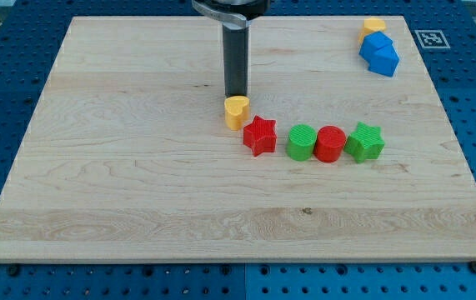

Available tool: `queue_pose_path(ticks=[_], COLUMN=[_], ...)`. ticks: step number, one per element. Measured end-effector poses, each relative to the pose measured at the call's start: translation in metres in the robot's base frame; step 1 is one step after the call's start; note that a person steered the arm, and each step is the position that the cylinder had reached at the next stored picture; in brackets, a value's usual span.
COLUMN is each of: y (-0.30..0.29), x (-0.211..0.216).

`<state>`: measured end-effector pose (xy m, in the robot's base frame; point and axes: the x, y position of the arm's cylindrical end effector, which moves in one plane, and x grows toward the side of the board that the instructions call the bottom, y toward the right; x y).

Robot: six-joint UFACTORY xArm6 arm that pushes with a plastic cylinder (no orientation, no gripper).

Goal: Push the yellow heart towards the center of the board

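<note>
Item: yellow heart [236, 111], on the bench [121, 192], just above and left of board centre. My tip [236, 94] stands at the heart's upper edge, touching or all but touching; contact cannot be confirmed.

Gripper: none fitted, so nothing is grasped; the rod only pushes.

Neighbours: red star [260, 135] just beside the heart at its lower right, possibly touching. Further right, in a row: green cylinder [302, 142], red cylinder [330, 143], green star [364, 141], packed close.

Far corner, the view's top right: yellow block [374, 25], shape unclear, against a blue block [378, 52].

Progress: judged nearly done. Heart already lies close to centre; a short push toward the view's bottom remains.

Risk: the star sits near that path and may be nudged.
</note>
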<state>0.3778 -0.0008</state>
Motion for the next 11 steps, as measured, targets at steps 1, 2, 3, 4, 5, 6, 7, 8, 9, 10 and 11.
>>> queue_pose_path(ticks=[1,2,3,4,5,6,7,8,9,10,11], y=[0.026,0.026,0.025,0.012,-0.007,-0.020,-0.021,-0.025,-0.040,-0.045,-0.045], x=[0.010,0.030,0.033,0.033,0.036,0.036,0.029,0.016,0.016,0.021,0.034])
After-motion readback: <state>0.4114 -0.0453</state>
